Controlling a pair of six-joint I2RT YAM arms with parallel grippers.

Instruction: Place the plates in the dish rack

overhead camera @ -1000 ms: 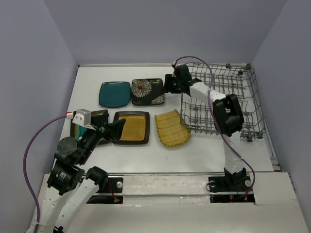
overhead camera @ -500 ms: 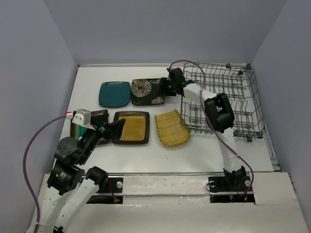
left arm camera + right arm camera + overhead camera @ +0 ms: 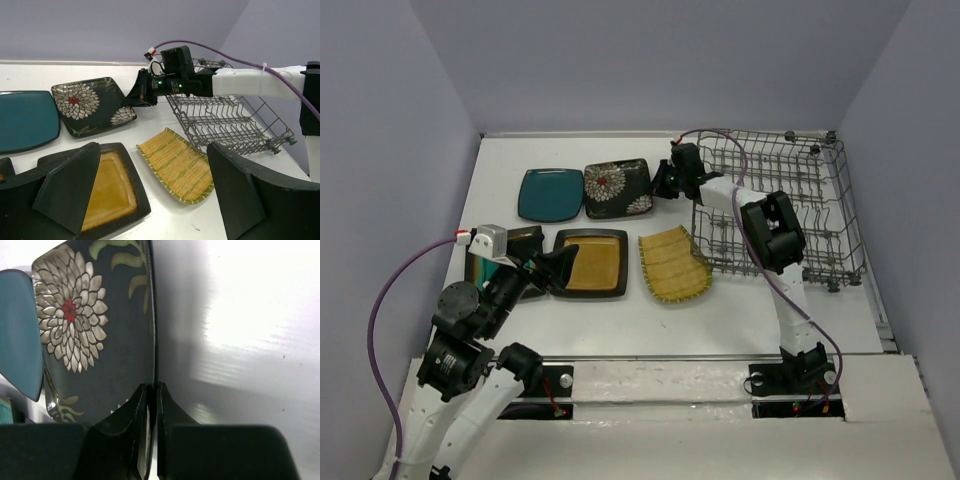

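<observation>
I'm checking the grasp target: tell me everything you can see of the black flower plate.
The black flower plate is square with rounded corners and glossy like glazed ceramic. It has a white chrysanthemum with a red centre, and pale leaves. It lies beside the plain teal plate, with the right pincer shut on its right rim.

flowered plate [image 3: 613,189], right fingers [image 3: 658,184] at edge
</observation>
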